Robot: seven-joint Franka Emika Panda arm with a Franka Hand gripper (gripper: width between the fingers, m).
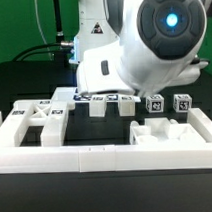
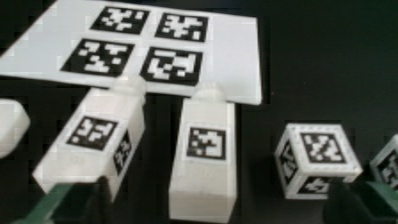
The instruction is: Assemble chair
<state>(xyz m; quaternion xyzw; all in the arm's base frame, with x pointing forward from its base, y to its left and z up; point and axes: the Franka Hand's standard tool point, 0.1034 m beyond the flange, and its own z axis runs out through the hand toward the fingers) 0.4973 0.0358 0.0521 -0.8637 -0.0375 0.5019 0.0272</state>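
My pincer [image 2: 222, 208] is spread wide, pinching nothing. Before it a white bar [image 2: 102, 135] and a second bar [image 2: 205, 150] sit side by side, a tagged cube [image 2: 317, 158] near.

Black matte table top [image 1: 23, 86], dark all round. Low white border wall [image 1: 56, 158] runs across the near edge. Behind, at the exterior view's left: green backdrop [image 1: 12, 20], black upright pole [image 1: 56, 21], loose black cables [image 1: 37, 52]. Marker board [image 2: 240, 70] lies flat on the table. Light even, no hard shadows.
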